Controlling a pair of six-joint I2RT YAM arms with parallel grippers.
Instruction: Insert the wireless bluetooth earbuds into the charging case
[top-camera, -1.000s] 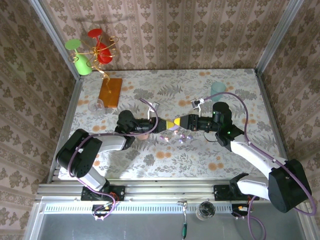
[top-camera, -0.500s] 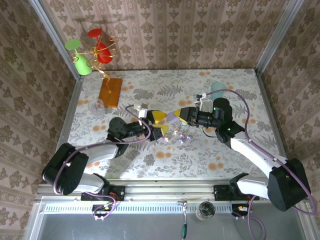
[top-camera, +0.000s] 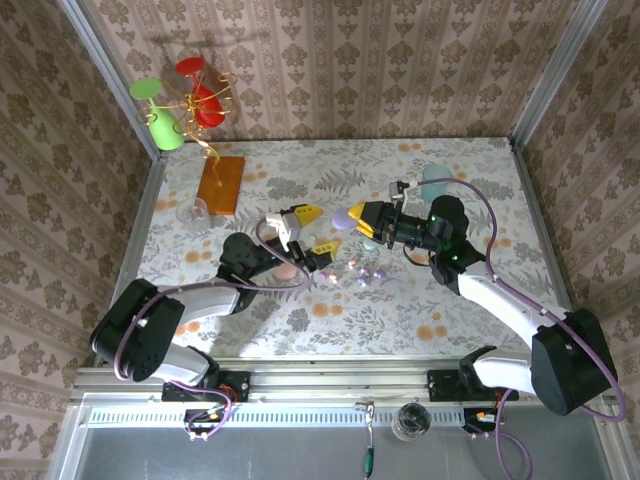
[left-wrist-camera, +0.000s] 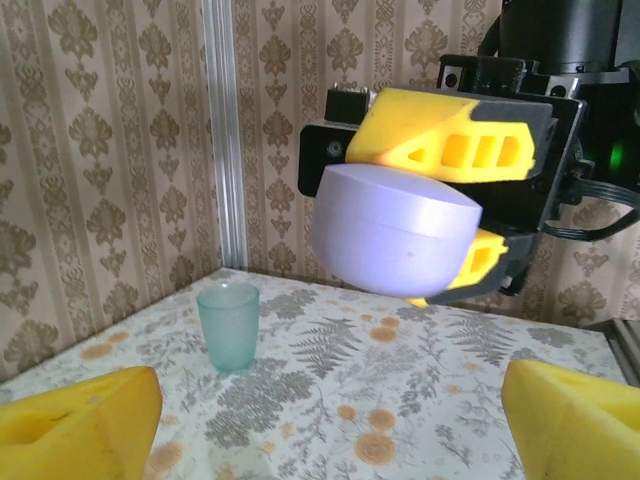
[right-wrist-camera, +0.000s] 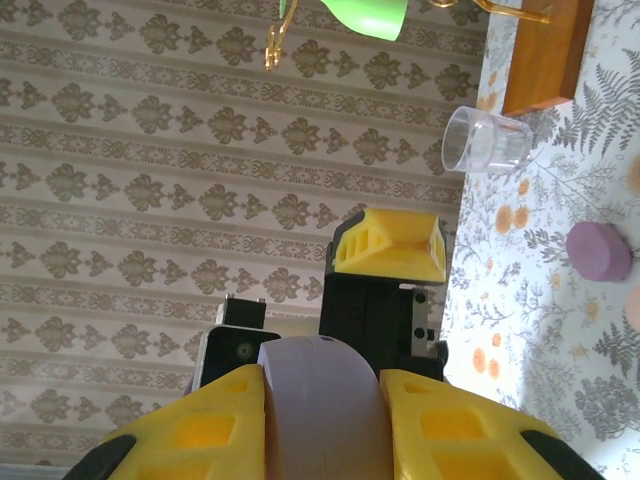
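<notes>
Floral-cloth table (top-camera: 400, 320), patterned walls on three sides. Left arm (top-camera: 200, 295) and right arm (top-camera: 500, 300) reach inward and nearly meet over the middle of the table. At the back left stands a wooden block (top-camera: 221, 185) carrying a wire stand with a green cup (top-camera: 167, 130) and a red cup (top-camera: 207, 106); how they hang is hard to read from above. A clear glass (top-camera: 192, 212) sits just beside the block's near corner. A teal cup (top-camera: 436, 180) stands upright at the back right, crossed by the right arm's cable. The right gripper (top-camera: 355, 221) is clamped on the lilac charging case (left-wrist-camera: 395, 230), one yellow finger on each side, lifted off the cloth; a seam runs round the case, and the far side is hidden by the fingers. The left gripper (top-camera: 315, 230) faces it from just apart, fingers spread wide and holding nothing (in its own wrist view the yellow tips are cut off at the bottom corners). The right wrist view shows a lilac disc (right-wrist-camera: 598, 250) lying on the cloth, with something pink cut by the frame edge beside it. The wireless bluetooth earbuds (top-camera: 362, 272) lie on the cloth near both grippers, pale specks too small to count or tell apart by colour.
</notes>
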